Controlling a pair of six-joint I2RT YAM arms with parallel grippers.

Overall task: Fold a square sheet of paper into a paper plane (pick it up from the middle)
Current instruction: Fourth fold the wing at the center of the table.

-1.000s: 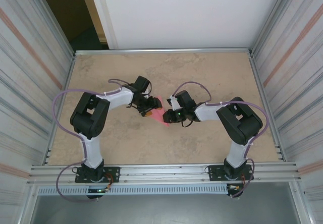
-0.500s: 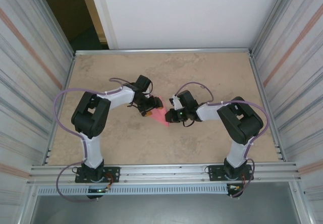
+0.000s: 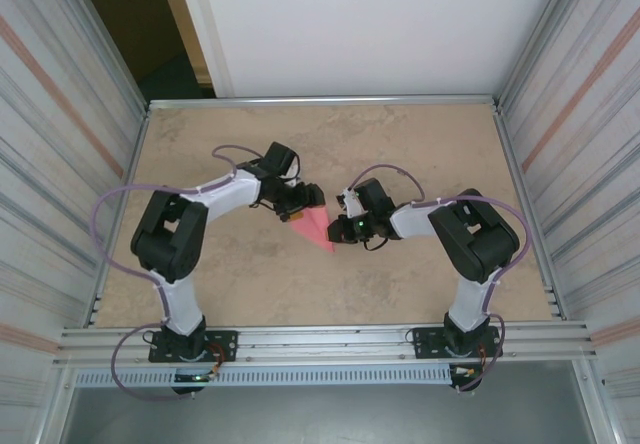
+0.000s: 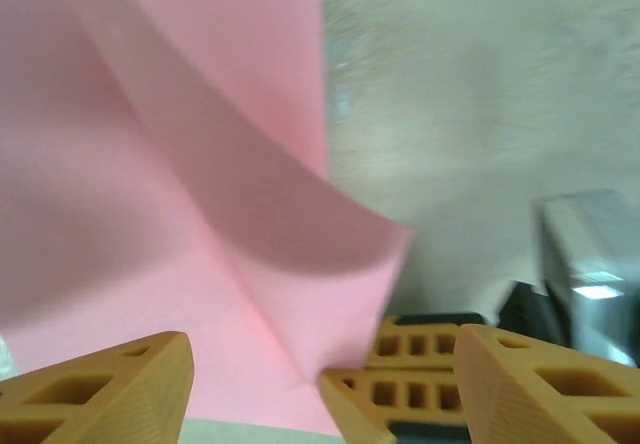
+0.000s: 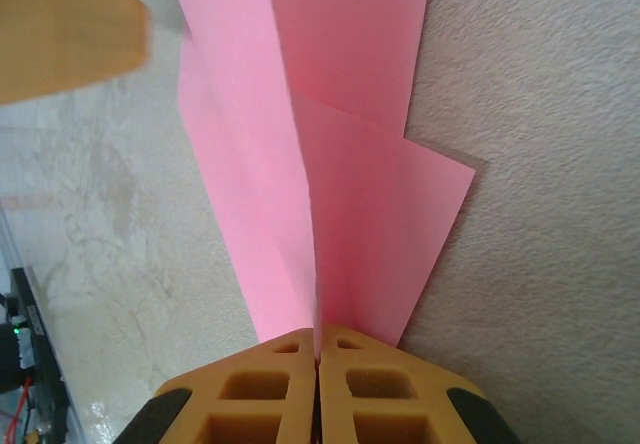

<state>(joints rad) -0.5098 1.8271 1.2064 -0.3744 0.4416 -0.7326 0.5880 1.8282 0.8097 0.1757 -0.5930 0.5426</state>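
Now the left pincer [image 3: 303,204] has let go. A second ago it sat on top of the pink paper [image 3: 316,227], and its two fingers were closer together. Now the fingers stand wide apart with nothing between them, and the pincer has lifted up above the left end of the paper. More of the paper shows from above, and it looks like a point aimed toward the arm bases.

The right pincer [image 5: 318,352] has done the other thing. It has squeezed all the way shut, and it pinches the raised middle fold of the paper at the paper's right end.

The paper lies on the counter [image 3: 400,144], partly folded. One flap curls up on the side by the left pincer, so that fold is not flat yet.

I think this means one fold is pressed and the right pincer keeps the paper from sliding. The plane is not done, since the flaps are loose.

Both arms bend at the elbow and reach in low toward the paper, the left arm from the paper's left and the right arm from its right.
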